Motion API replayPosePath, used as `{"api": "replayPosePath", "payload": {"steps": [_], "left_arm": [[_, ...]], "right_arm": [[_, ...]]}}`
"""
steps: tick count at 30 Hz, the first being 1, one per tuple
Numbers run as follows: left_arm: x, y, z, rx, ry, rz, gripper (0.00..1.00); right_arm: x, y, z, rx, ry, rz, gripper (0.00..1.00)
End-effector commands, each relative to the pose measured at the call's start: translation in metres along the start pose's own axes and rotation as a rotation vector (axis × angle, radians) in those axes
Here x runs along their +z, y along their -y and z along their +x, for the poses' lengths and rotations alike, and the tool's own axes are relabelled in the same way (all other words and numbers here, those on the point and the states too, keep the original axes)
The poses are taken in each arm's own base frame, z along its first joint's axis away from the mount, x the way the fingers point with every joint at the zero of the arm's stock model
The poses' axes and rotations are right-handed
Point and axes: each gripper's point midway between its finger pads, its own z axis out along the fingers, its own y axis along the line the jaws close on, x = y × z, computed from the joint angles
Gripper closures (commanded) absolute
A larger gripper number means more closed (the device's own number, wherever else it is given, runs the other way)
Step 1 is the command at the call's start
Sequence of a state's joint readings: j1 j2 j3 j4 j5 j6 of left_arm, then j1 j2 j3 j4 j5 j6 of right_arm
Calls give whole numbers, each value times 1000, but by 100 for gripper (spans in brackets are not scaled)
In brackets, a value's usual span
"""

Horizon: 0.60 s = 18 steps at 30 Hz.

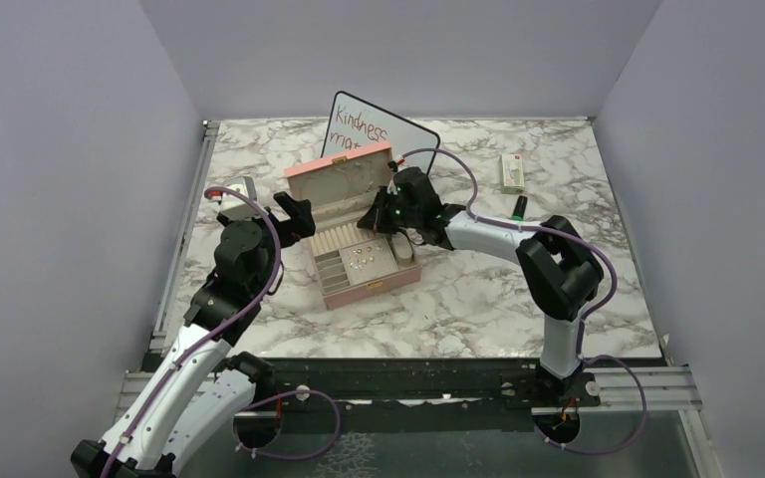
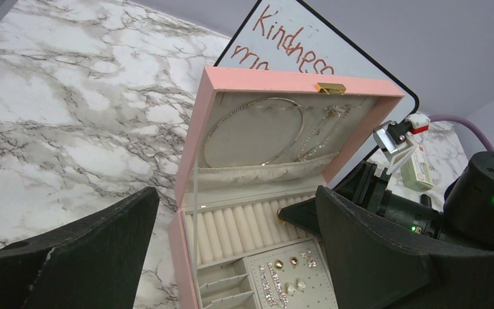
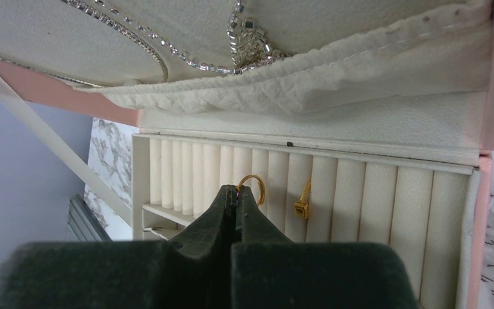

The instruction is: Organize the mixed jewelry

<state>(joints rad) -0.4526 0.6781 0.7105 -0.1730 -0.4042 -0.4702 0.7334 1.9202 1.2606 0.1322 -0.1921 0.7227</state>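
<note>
Hiding part of gold ring (image 3: 258, 180): right jaws, closed; grip unclear | left jaws: wide open

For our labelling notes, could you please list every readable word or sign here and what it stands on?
"Kindness": red handwriting on the whiteboard behind the pink box.
"ma...": second line there, rest hidden by the lid.
White-green packet: print too small to read.
</note>
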Motion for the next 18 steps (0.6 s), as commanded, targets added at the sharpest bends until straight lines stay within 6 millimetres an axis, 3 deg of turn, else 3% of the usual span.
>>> {"api": "replayPosePath", "payload": {"steps": [1,18], "left_arm": [[1,3,0,3,7,21,8],[1,2,0,1,5,18,8]], "right_arm": [[10,0,7,9,-11,-3,99],[14,19,16,-4,-8,90,99]]}}
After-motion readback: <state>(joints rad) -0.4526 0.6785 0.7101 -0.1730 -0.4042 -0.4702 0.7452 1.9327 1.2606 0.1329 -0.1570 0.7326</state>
